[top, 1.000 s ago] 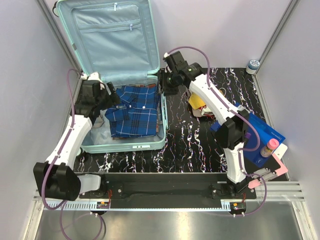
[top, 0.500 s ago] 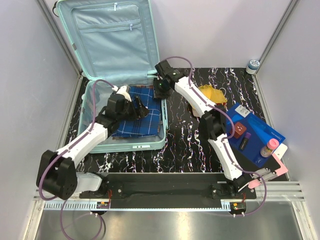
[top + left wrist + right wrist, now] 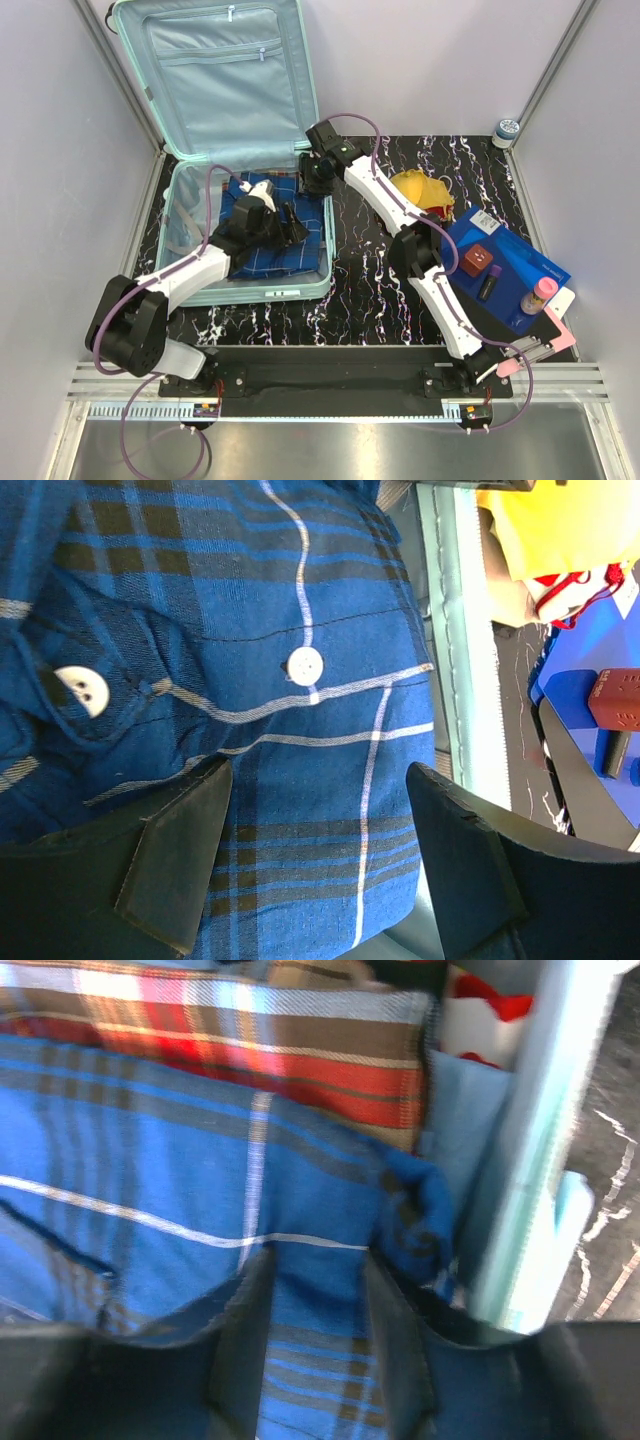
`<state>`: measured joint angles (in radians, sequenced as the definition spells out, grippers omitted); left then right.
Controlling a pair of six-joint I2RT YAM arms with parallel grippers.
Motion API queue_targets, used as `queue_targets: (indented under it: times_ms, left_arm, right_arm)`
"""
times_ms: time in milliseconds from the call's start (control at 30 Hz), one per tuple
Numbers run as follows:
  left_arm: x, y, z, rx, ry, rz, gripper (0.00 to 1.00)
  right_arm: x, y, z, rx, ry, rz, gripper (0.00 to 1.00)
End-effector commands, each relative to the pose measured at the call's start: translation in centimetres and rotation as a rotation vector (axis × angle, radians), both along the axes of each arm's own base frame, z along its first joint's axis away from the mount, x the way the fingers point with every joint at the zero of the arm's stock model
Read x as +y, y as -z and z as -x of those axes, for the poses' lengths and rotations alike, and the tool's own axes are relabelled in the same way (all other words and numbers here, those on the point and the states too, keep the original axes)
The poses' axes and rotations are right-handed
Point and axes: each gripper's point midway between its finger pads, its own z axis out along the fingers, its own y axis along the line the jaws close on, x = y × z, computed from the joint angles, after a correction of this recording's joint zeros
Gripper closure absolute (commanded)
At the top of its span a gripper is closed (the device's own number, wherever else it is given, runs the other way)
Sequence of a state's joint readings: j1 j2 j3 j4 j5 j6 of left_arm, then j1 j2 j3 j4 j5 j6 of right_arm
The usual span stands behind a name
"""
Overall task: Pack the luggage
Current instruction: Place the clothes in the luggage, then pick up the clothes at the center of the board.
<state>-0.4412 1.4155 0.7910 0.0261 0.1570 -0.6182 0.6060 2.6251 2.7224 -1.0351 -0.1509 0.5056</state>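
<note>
A black marbled table [image 3: 380, 290] is carrying the luggage [image 3: 327, 245] at its rear left, lid propped open, a plaid shirt [image 3: 300, 600] lying inside. The left gripper [image 3: 318, 820] is hovering over the shirt, jaws wide and empty. The right gripper [image 3: 312, 1300] is working at the shirt's far corner (too blurred to tell whether it is pinching). The rigid, bulky shell is probably calling for a hold on the lid's free rim.

Blurred right fingers [image 3: 240, 1360] over blue plaid shirt [image 3: 150, 1160], grip unclear.
</note>
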Motion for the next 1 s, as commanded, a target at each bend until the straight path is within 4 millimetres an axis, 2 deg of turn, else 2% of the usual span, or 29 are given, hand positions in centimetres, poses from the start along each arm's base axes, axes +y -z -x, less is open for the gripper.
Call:
queue_targets:
  times_ms: [0, 67, 100, 133, 167, 200, 267, 300, 333, 367, 433, 467, 533, 567, 600, 633, 667, 700, 733, 767, 800, 833, 867, 900, 967]
  left_arm:
    - [-1.4, -1.8, -0.6, -0.056, 0.038, 0.013, 0.23]
    - [-1.5, -2.7, -0.6, -0.067, 0.047, -0.001, 0.21]
    - [-1.7, -4.0, -1.2, -0.103, 0.039, -0.002, 0.20]
    - [-1.4, -4.0, -0.9, -0.090, 0.039, -0.026, 0.19]
    - [-1.2, -4.8, -1.0, -0.108, 0.035, -0.027, 0.16]
    - [-1.0, -5.9, -1.5, -0.132, 0.021, -0.034, 0.15]
    - [-0.7, -7.3, -1.6, -0.163, 0.021, -0.052, 0.12]
    - [-0.7, -8.7, -1.9, -0.190, 0.019, -0.051, 0.11]
    - [-0.7, -9.2, -1.9, -0.201, 0.026, -0.061, 0.10]
    - [-0.7, -10.0, -1.8, -0.218, 0.030, -0.059, 0.10]
    - [-0.5, -11.6, -2.0, -0.250, 0.029, -0.059, 0.09]
    - [-0.5, -12.3, -2.1, -0.265, 0.026, -0.058, 0.09]
    - [-0.3, -12.9, -1.9, -0.279, 0.023, -0.059, 0.09]
    - [-0.2, -13.1, -1.9, -0.284, 0.022, -0.058, 0.08]
    - [-0.1, -13.1, -1.8, -0.287, 0.023, -0.062, 0.08]
    - [0.0, -13.2, -1.7, -0.290, 0.022, -0.062, 0.08]
    - [0.0, -13.1, -1.6, -0.288, 0.024, -0.061, 0.08]
    - [0.0, -13.1, -1.6, -0.290, 0.026, -0.063, 0.08]
    - [0.0, -13.0, -1.5, -0.285, 0.028, -0.065, 0.08]
    - [-0.1, -12.8, -1.4, -0.282, 0.033, -0.064, 0.08]
    - [-0.1, -12.7, -1.4, -0.278, 0.036, -0.062, 0.08]
    - [-0.1, -12.5, -1.4, -0.274, 0.036, -0.064, 0.08]
    - [-0.2, -12.4, -1.3, -0.270, 0.039, -0.064, 0.08]
    - [-0.2, -12.3, -1.2, -0.266, 0.041, -0.062, 0.08]
    - [-0.2, -11.8, -1.2, -0.255, 0.041, -0.065, 0.07]
  right_arm:
    - [-0.3, -0.2, 0.0, -0.009, -0.018, 0.007, 0.45]
    - [-0.1, -1.9, 0.4, -0.018, -0.035, -0.022, 0.38]
    - [-0.2, -4.0, 0.5, -0.047, -0.041, -0.044, 0.33]
    - [-0.2, -4.8, 0.8, -0.051, -0.048, -0.056, 0.30]
    - [-0.4, -5.7, 0.9, -0.058, -0.051, -0.067, 0.29]
    - [-0.7, -7.9, 1.2, -0.084, -0.058, -0.094, 0.28]
    - [-1.3, -10.2, 1.4, -0.110, -0.060, -0.116, 0.27]
    - [-2.1, -12.7, 1.6, -0.147, -0.057, -0.137, 0.26]
    - [-2.6, -13.3, 1.8, -0.156, -0.058, -0.137, 0.25]
    - [-3.4, -15.7, 2.1, -0.196, -0.050, -0.153, 0.25]
    - [-5.3, -17.0, 1.9, -0.217, -0.025, -0.144, 0.24]
    - [-6.3, -19.1, 2.4, -0.251, -0.015, -0.157, 0.23]
    - [-9.2, -19.2, 1.8, -0.254, 0.035, -0.126, 0.22]
    - [-10.6, -20.6, 2.0, -0.279, 0.053, -0.130, 0.21]
    - [-11.9, -19.3, 1.9, -0.254, 0.075, -0.095, 0.20]
    - [-14.3, -19.2, 1.2, -0.252, 0.122, -0.078, 0.19]
    - [-15.7, -19.6, 1.3, -0.259, 0.146, -0.069, 0.17]
    - [-16.9, -17.5, 1.4, -0.213, 0.167, -0.036, 0.17]
    - [-19.2, -16.9, 0.6, -0.206, 0.211, -0.027, 0.15]
    - [-20.3, -16.7, 0.8, -0.202, 0.229, -0.024, 0.15]
    - [-21.4, -14.4, 1.0, -0.148, 0.248, -0.009, 0.14]
    - [-22.3, -14.5, 0.9, -0.159, 0.267, -0.018, 0.14]
    - [-24.1, -13.8, 0.5, -0.148, 0.306, -0.018, 0.14]
    - [-24.8, -12.0, 0.9, -0.101, 0.319, -0.019, 0.14]
    - [-26.6, -11.2, 0.7, -0.094, 0.359, -0.025, 0.14]
